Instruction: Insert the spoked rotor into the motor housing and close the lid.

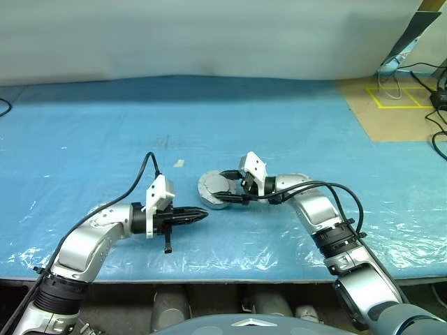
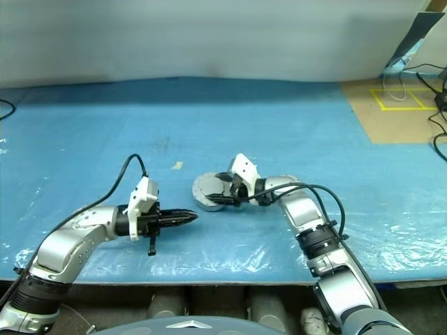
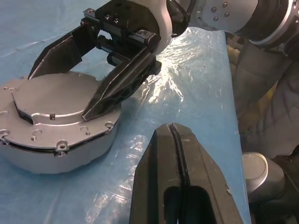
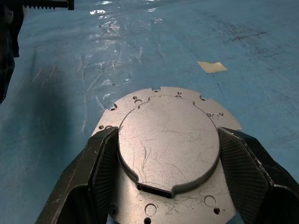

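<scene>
While right claw (image 1: 225,187) clamps lid (image 4: 168,144) | left claw (image 1: 199,215) together, beside | tape scrap (image 4: 211,66) near

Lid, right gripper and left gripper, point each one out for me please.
lid (image 4: 168,140): right wrist view, middle of its plain grey raised face.
right gripper (image 3: 70,77): left wrist view, midway between its fingertips, over the lid.
left gripper (image 1: 202,214): left eye view, tip of its shut fingers.

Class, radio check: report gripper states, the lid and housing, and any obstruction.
Left gripper shut, empty. Right gripper spread around round grey metal lid atop short silver-grey motor housing. Tape scrap lies clear.
</scene>
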Robot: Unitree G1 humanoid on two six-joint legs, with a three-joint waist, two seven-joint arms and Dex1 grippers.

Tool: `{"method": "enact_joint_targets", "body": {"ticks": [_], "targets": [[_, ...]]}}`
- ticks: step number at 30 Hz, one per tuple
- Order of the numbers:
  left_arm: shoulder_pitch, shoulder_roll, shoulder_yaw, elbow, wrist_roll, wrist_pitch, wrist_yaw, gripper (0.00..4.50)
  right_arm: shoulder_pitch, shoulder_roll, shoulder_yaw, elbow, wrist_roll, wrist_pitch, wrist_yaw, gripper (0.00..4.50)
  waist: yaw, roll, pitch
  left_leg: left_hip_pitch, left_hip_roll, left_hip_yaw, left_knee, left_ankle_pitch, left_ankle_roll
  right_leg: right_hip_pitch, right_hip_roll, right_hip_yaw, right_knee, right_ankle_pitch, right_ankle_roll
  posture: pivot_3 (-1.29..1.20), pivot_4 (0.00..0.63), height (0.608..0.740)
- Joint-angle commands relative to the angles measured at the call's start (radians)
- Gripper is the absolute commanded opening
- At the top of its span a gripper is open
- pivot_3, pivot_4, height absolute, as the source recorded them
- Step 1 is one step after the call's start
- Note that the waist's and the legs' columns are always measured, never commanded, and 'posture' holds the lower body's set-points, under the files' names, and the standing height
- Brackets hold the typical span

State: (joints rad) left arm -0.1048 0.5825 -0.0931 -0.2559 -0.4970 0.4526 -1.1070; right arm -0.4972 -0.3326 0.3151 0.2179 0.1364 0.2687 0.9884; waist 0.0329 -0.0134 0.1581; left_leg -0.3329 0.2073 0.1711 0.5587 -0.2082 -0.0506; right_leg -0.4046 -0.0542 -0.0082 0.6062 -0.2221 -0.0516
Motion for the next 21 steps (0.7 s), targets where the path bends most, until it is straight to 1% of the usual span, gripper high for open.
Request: {"method": "enact_joint_targets", "body": {"ticks": [1, 3, 7, 9, 12, 15, 19, 21], "targets": [[-0.002, -0.006, -0.004, 0.02, 0.008, -0.045, -0.009, 0.0, 0.054, -0.029, 0.072, 0.133, -0.107, -0.02, -0.03, 2.95, -0.001, 0.0, -0.001, 0.0, 0.0, 0.0, 0.0, 0.0, 0.0, 0.0, 0.0, 0.0, 0.0, 0.0, 0.0, 0.0, 0.15, 0.74], [0.003, -0.005, -0.002, 0.032, 0.011, -0.059, -0.014, 0.0, 0.06, -0.028, 0.069, 0.141, -0.112, -0.028, -0.047, 2.95, 0.0, 0.001, -0.001, 0.001, 0.0, 0.0, 0.0, 0.0, 0.0, 0.001, 0.0, 0.0, 0.0, -0.003, 0.006, 0.0, 0.15, 0.74], [0.008, -0.003, 0.009, 0.053, 0.014, -0.085, -0.008, 0.0, 0.055, -0.014, 0.065, 0.14, -0.103, 0.006, -0.067, 2.95, 0.001, 0.001, -0.002, 0.003, 0.0, 0.0, 0.0, 0.0, 0.0, 0.002, 0.0, 0.001, 0.0, -0.004, 0.007, 0.0, 0.15, 0.74], [-0.007, -0.012, 0.022, 0.083, 0.034, -0.106, 0.025, 0.0, 0.062, -0.019, 0.088, 0.138, -0.121, 0.011, -0.068, 2.95, 0.003, 0.001, -0.002, 0.003, 0.0, 0.0, 0.0, 0.0, 0.0, 0.002, 0.0, 0.001, 0.0, -0.004, 0.007, 0.0, 0.15, 0.74], [-0.044, -0.042, 0.049, 0.135, 0.061, -0.142, 0.093, 0.0, 0.065, -0.004, 0.088, 0.148, -0.121, 0.025, -0.091, 2.95, 0.004, 0.0, -0.003, 0.004, 0.0, 0.0, 0.0, 0.0, 0.0, 0.003, 0.0, 0.002, 0.0, -0.004, 0.007, 0.0, 0.15, 0.74], [-0.06, -0.041, 0.06, 0.139, 0.051, -0.134, 0.097, 0.0, 0.06, -0.002, 0.097, 0.173, -0.136, 0.017, -0.112, 2.95, 0.003, -0.001, -0.005, 0.004, 0.0, -0.001, -0.001, 0.0, 0.0, 0.002, 0.0, 0.002, 0.0, -0.004, 0.007, 0.0, 0.15, 0.74], [-0.082, -0.03, 0.062, 0.158, 0.078, -0.151, 0.109, 0.0, 0.061, -0.014, 0.115, 0.207, -0.149, -0.002, -0.113, 2.95, 0.002, -0.003, -0.007, 0.008, 0.0, -0.001, -0.006, 0.0, 0.0, 0.002, 0.0, 0.004, -0.001, -0.004, 0.008, 0.0, 0.15, 0.74], [-0.117, -0.052, 0.067, 0.19, 0.108, -0.17, 0.159, 0.0, 0.064, -0.017, 0.107, 0.208, -0.13, -0.003, -0.098, 2.95, 0.003, -0.004, -0.007, 0.01, -0.001, -0.001, -0.011, 0.0, 0.0, 0.002, 0.0, 0.006, -0.002, -0.005, 0.008, 0.0, 0.15, 0.74]]}}
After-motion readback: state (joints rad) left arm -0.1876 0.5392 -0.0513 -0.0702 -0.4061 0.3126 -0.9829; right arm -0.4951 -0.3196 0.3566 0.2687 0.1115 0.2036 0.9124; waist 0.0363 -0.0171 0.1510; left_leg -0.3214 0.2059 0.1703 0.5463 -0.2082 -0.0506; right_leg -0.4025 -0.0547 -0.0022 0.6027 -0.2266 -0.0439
